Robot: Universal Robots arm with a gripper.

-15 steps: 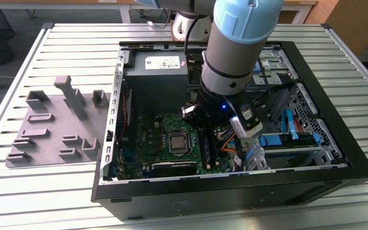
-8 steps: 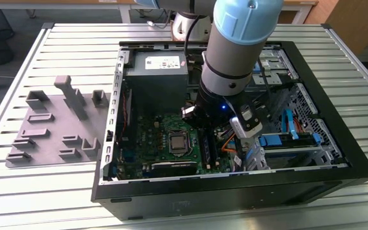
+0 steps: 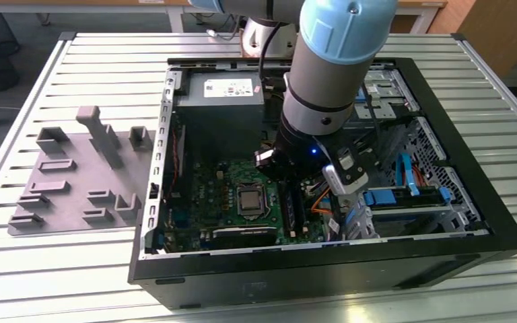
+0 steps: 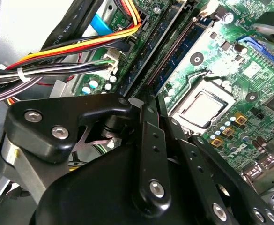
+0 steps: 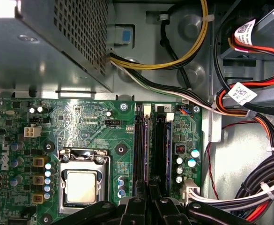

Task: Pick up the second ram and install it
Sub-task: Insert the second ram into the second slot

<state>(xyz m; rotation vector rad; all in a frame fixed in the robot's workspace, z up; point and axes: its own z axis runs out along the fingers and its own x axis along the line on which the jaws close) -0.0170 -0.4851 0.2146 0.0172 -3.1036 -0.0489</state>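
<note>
Second ram [image 5: 161, 154] seated in motherboard [image 5: 94, 126] slot, jaws narrow above it, case [image 3: 474, 222] on slatted metal table [image 3: 106, 269].

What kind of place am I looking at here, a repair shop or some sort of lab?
Probably a robotics lab or test workshop. An open computer case lies on a slatted metal table, a robot arm reaches into it over the motherboard, and a grey fixture block sits beside it.

Green motherboard [image 5: 94, 126], black computer case [image 3: 330, 269], grey fixture blocks [image 3: 79, 175], yellow-orange cables [image 4: 80, 47]
</note>
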